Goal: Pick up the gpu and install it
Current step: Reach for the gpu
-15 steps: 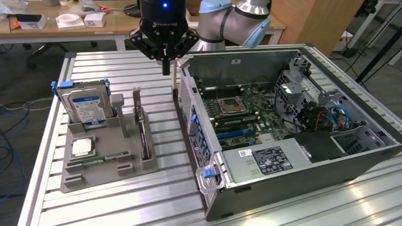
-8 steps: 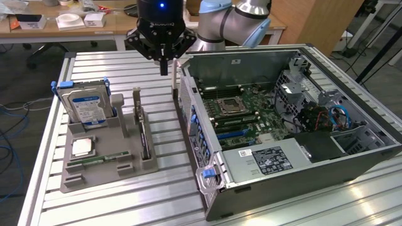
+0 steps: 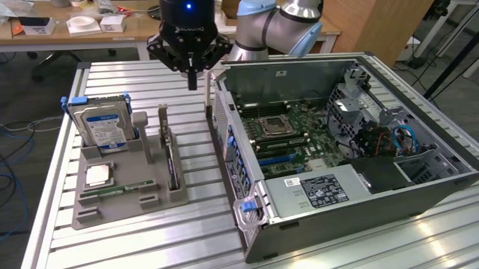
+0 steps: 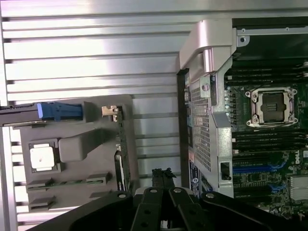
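Progress on this one looks close to nil, as we judge it: the gpu [image 3: 171, 163] stands on edge in its slot of the grey holder [image 3: 127, 165], on the exterior view's left of the open computer case [image 3: 337, 230], and nothing touches it. We see the gripper [image 3: 192, 83] hanging in the air past the far end of the holder, between it and the case's far corner, well above the card and off to its far side. Its fingers are clenched together on nothing at all, so no grasp is made. In the wrist view we look down on the card's thin top edge and its silvery end bracket [image 4: 111, 111], both seated in the holder. The hard drive [image 3: 105, 124] with its blue handles and the small memory stick [image 3: 120, 189] sit in their own places beside it. Inside the case the motherboard [image 3: 295, 140] lies exposed with no card standing in it. So we call it: pick not yet made, install not yet done, the whole job left.
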{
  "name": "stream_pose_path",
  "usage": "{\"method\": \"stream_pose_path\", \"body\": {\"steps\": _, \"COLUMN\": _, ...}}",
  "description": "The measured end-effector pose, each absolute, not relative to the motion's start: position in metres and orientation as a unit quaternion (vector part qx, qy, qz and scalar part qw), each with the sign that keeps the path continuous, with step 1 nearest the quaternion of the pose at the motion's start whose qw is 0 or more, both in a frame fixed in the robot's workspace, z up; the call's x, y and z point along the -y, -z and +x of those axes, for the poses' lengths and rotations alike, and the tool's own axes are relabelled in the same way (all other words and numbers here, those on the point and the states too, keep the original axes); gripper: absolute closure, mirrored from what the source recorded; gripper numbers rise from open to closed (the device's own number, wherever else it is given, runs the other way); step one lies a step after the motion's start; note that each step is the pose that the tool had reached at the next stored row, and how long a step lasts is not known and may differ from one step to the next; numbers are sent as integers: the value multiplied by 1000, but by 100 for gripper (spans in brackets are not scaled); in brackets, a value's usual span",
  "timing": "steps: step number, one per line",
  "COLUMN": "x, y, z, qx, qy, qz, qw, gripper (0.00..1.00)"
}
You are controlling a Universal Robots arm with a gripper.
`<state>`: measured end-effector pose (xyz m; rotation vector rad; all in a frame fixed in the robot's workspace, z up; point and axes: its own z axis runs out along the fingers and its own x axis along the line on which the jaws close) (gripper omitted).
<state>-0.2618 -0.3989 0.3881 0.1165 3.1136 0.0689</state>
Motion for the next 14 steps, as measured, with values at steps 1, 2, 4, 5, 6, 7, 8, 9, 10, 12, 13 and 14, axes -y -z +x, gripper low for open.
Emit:
{"method": "stream_pose_path", "body": {"steps": 1, "x": 399, "y": -388, "z": -262, "qx": -999, "qy": -22, "qz": 37, "qw": 12, "gripper": 89}}
{"method": "stream_pose_path", "body": {"steps": 2, "x": 399, "y": -388, "z": -263, "qx": -999, "qy": -22, "qz": 37, "qw": 12, "gripper": 89}}
{"method": "stream_pose_path", "body": {"steps": 4, "x": 399, "y": -388, "z": -264, "qx": -999, "qy": -22, "qz": 37, "qw": 13, "gripper": 89}}
{"method": "stream_pose_path", "body": {"steps": 5, "x": 399, "y": -388, "z": -265, "qx": -999, "qy": -22, "qz": 37, "qw": 12, "gripper": 89}}
{"method": "stream_pose_path", "body": {"steps": 6, "x": 399, "y": -388, "z": -265, "qx": -999, "qy": -22, "qz": 37, "qw": 12, "gripper": 89}}
{"method": "stream_pose_path", "body": {"steps": 7, "x": 399, "y": -388, "z": -266, "qx": -999, "qy": -22, "qz": 37, "qw": 13, "gripper": 89}}
{"method": "stream_pose_path", "body": {"steps": 8, "x": 399, "y": -388, "z": -267, "qx": -999, "qy": -22, "qz": 37, "qw": 12, "gripper": 89}}
{"method": "stream_pose_path", "body": {"steps": 9, "x": 399, "y": -388, "z": -267, "qx": -999, "qy": -22, "qz": 37, "qw": 12, "gripper": 89}}
{"method": "stream_pose_path", "body": {"steps": 10, "x": 399, "y": -388, "z": -268, "qx": -999, "qy": -22, "qz": 37, "qw": 12, "gripper": 89}}
{"method": "stream_pose_path", "body": {"steps": 12, "x": 399, "y": -388, "z": -269, "qx": -999, "qy": -22, "qz": 37, "qw": 13, "gripper": 89}}
{"method": "stream_pose_path", "body": {"steps": 13, "x": 399, "y": -388, "z": -270, "qx": -999, "qy": -22, "qz": 37, "qw": 13, "gripper": 89}}
{"method": "stream_pose_path", "body": {"steps": 14, "x": 399, "y": -388, "z": -270, "qx": -999, "qy": -22, "qz": 37, "qw": 12, "gripper": 89}}
